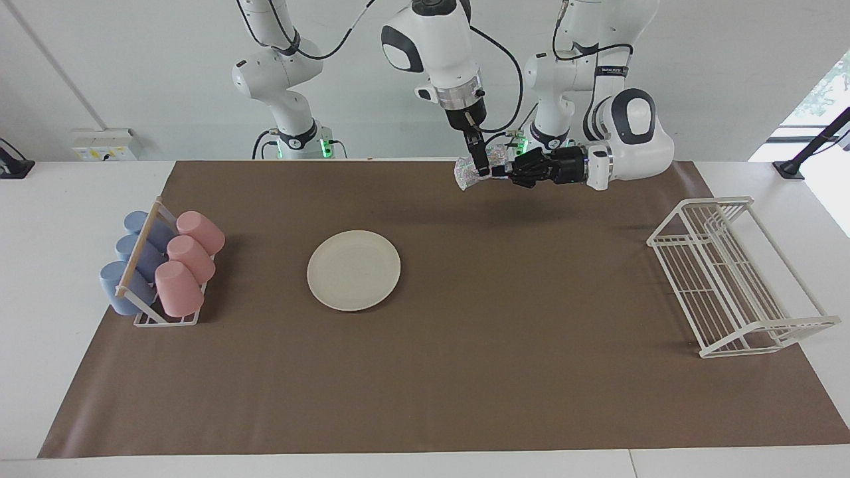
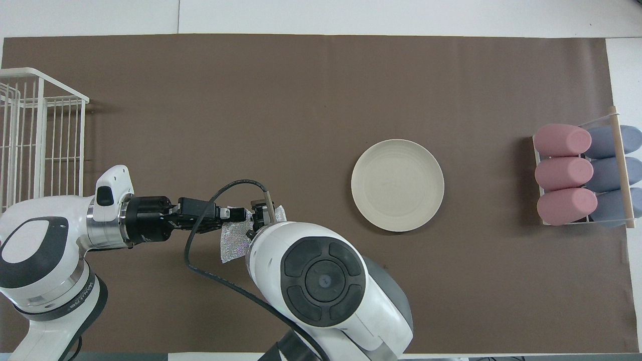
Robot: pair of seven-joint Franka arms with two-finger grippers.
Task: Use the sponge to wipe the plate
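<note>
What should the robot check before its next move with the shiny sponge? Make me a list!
1. Left gripper shut on the sponge: ok.
2. Right gripper at the sponge, open and ready for a handover: ok; whether it touches the sponge: cannot tell.
3. Sponge is up in the air over the brown mat, not on the plate: ok.
4. Plate lies flat on the mat with nothing on it: ok.
5. Cup rack and white wire rack stand apart from the plate, at the table's ends: ok.
</note>
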